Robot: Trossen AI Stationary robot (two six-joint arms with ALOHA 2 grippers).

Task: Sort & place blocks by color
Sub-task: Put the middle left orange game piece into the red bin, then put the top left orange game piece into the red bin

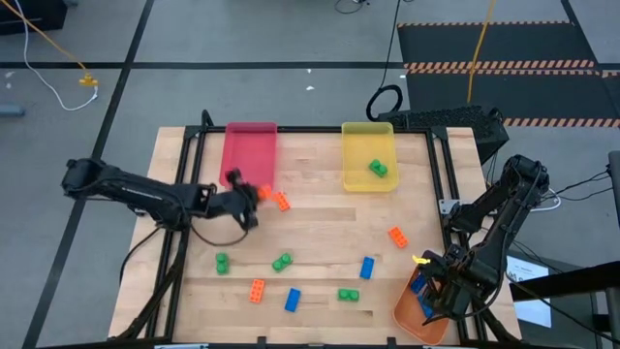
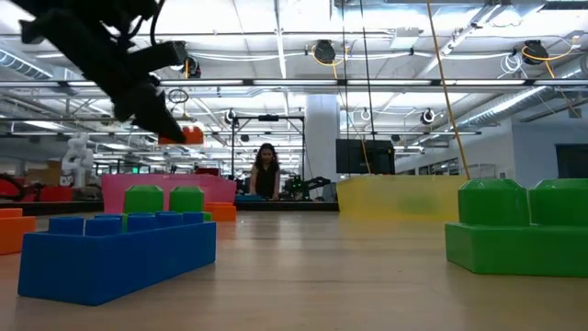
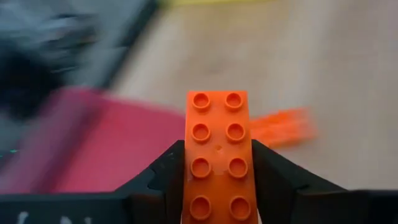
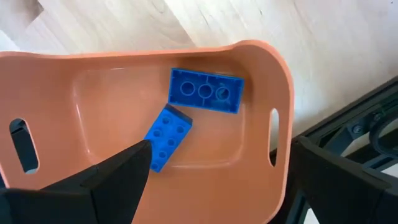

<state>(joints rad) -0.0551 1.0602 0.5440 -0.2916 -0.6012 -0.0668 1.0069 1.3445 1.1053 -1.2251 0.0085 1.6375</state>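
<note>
Filling your left wrist view, an orange brick (image 3: 218, 158) is sitting studs-up between the left gripper (image 3: 218, 186)'s two dark fingers, which are pinching it on both long sides. From above you are seeing that gripper (image 1: 250, 198) hanging just beside the near end of the pink tray (image 1: 250, 145), with a second orange block (image 1: 282, 202) lying on the wood close by.

Working down from the biggest things: the wooden table (image 1: 310, 223) is carrying the pink tray and the yellow tray (image 1: 367, 145) side by side at its far edge, and the orange tray (image 4: 261, 155) at the near right corner. Your right gripper (image 1: 433, 296) is hovering over that orange tray, its jaws spread wide and holding nothing. Two blue bricks (image 4: 205, 91) are lying in the tray, touching at a corner. A green block (image 1: 378, 169) is resting in the yellow tray.

Loose on the table you are looking at three green blocks (image 1: 282, 262), two blue blocks (image 1: 367, 269) and two more orange blocks (image 1: 397, 237), all well apart. In the low view a person (image 2: 266, 173) is sitting in the room behind.
</note>
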